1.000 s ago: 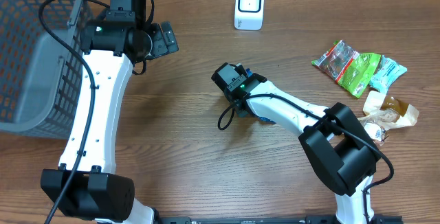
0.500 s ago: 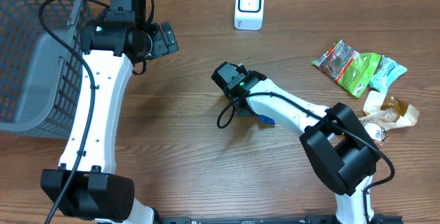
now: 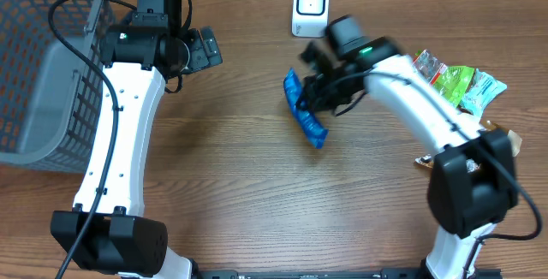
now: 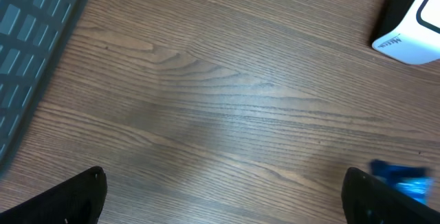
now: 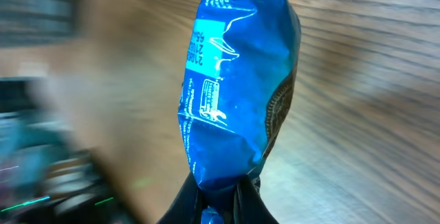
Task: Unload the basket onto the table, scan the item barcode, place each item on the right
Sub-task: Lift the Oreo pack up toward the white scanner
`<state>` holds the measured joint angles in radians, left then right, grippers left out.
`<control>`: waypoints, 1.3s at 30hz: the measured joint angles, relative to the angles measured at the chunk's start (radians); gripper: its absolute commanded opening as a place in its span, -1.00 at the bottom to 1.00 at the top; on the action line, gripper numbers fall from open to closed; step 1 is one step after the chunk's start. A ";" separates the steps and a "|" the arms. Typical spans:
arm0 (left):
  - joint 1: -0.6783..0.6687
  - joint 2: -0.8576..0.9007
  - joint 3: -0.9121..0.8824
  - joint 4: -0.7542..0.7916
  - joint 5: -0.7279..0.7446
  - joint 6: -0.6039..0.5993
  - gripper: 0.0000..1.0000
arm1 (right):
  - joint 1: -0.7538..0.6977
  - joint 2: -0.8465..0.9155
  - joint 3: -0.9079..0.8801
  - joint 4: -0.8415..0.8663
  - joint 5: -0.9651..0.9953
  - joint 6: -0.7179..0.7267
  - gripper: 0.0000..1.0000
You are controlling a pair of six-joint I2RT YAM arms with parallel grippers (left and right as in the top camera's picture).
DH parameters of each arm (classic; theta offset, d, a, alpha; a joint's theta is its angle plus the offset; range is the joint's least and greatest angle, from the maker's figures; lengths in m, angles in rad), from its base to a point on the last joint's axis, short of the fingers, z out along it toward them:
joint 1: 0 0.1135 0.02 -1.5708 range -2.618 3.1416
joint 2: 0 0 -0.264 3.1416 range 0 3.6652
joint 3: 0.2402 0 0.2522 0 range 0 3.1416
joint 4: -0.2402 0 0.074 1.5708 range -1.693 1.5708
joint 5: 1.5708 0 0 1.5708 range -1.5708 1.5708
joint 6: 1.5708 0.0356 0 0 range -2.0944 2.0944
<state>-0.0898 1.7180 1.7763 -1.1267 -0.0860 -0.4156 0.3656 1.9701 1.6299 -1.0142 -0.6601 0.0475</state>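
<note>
Right gripper (image 5: 218,207) clamped on blue packet (image 3: 306,118) middle, packet lifted off desk (image 3: 240,193); step: presenting to scanner (image 3: 310,7). Next: turn barcode toward scanner face. Left gripper (image 3: 208,50) wide, empty

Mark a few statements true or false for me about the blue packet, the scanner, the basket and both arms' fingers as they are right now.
1. The right fingers are shut on the blue packet. True.
2. The blue packet sits in the grey basket. False: it is in the right fingers, over the table, well apart from the basket.
3. The left fingers hold the white scanner. False: they are open and empty; the scanner stands on the table by itself.
4. More snack packets lie on the table's right side. True.
</note>
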 measured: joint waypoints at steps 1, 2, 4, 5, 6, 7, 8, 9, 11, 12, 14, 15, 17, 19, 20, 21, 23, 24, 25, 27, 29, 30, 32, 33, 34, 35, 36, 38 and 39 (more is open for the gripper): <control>0.000 0.000 0.000 0.000 0.000 0.000 1.00 | -0.039 0.000 0.000 -0.010 -0.081 -0.023 -0.92; 0.000 0.000 0.000 0.000 0.000 0.000 0.99 | -0.067 0.000 0.000 -0.020 -0.144 -0.043 -0.92; 0.000 0.000 0.000 0.000 0.000 0.000 0.99 | -0.124 0.000 0.000 -0.042 -0.292 -0.088 -0.93; 0.000 0.000 0.000 0.000 0.000 0.000 1.00 | -0.150 0.000 0.000 -0.052 -0.372 -0.113 -0.92; 0.000 0.000 0.000 0.000 0.000 0.000 1.00 | -0.166 0.000 0.000 -0.057 -0.430 -0.129 -0.92; 0.000 0.000 0.000 0.000 0.000 0.000 1.00 | -0.179 0.000 0.000 -0.059 -0.485 -0.143 -0.93; 0.000 0.000 0.000 0.000 0.000 0.000 1.00 | -0.190 0.000 0.000 -0.058 -0.535 -0.154 -0.93; 0.000 0.000 0.000 0.000 0.000 0.000 0.99 | -0.200 0.000 0.000 -0.055 -0.583 -0.163 -0.93; 0.000 0.000 0.000 0.000 0.000 0.000 0.99 | -0.217 0.000 0.000 -0.049 -0.681 -0.175 -0.93; 0.000 0.000 0.000 0.000 0.000 0.000 0.99 | -0.224 0.000 0.000 -0.046 -0.716 -0.174 -0.93; 0.000 0.000 0.000 0.000 0.000 0.000 0.99 | -0.236 0.000 0.000 -0.044 -0.772 -0.173 -0.93; 0.000 0.000 0.000 0.000 0.000 0.000 1.00 | -0.239 0.000 0.000 -0.044 -0.789 -0.170 -0.92; 0.000 0.000 0.000 0.000 0.000 0.000 1.00 | -0.244 -0.001 0.000 -0.044 -0.814 -0.154 -0.93; 0.000 0.000 0.000 0.000 0.000 0.000 1.00 | -0.245 -0.008 0.000 -0.044 -0.833 -0.140 -0.93; 0.000 0.000 0.000 0.000 0.000 0.000 1.00 | -0.245 -0.011 0.000 -0.045 -0.836 -0.137 -0.93; 0.000 0.000 0.000 0.000 0.000 0.000 1.00 | -0.245 -0.019 0.002 -0.044 -0.840 -0.129 -0.92; 0.000 0.000 0.000 0.000 0.000 0.000 0.99 | -0.245 -0.037 0.015 -0.041 -0.845 -0.117 -0.93; 0.000 0.000 0.000 0.000 0.000 0.000 1.00 | -0.245 -0.045 0.029 -0.039 -0.846 -0.110 -0.93; 0.000 0.000 0.000 0.000 0.000 0.000 1.00 | -0.245 -0.054 0.047 -0.033 -0.849 -0.103 -0.93; 0.000 0.000 0.000 0.000 0.000 0.000 1.00 | -0.245 -0.066 0.099 -0.029 -0.855 -0.080 -0.92; 0.000 0.000 0.000 0.000 0.000 0.000 1.00 | -0.245 -0.074 0.148 -0.021 -0.858 -0.065 -0.93; 0.000 0.000 0.000 0.000 0.000 0.000 0.99 | -0.245 -0.077 0.166 -0.014 -0.860 -0.058 -0.93; 0.000 0.000 0.000 0.000 0.000 0.000 0.99 | -0.245 -0.083 0.198 0.018 -0.864 -0.036 -0.93; 0.000 0.000 0.000 0.000 0.000 0.000 0.99 | -0.245 -0.087 0.206 0.042 -0.867 -0.024 -0.93; 0.000 0.000 0.000 0.000 0.000 0.000 0.99 | -0.245 -0.090 0.211 0.075 -0.871 -0.007 -0.93; 0.000 0.000 0.000 0.000 0.000 0.000 1.00 | -0.245 -0.092 0.212 0.087 -0.872 0.002 -0.93; 0.000 0.000 0.000 0.000 0.000 0.000 1.00 | -0.245 -0.092 0.213 0.100 -0.871 0.008 -0.92; 0.000 0.000 0.000 0.000 0.000 0.000 0.99 | -0.245 -0.092 0.213 0.113 -0.858 0.019 -0.93; 0.000 0.000 0.000 0.000 0.000 0.000 0.99 | -0.245 -0.092 0.213 0.114 -0.838 0.024 -0.93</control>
<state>-0.0898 1.7180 1.7763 -1.1267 -0.0860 -0.4156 0.1211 1.8782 1.8431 -0.9001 -1.4982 0.0719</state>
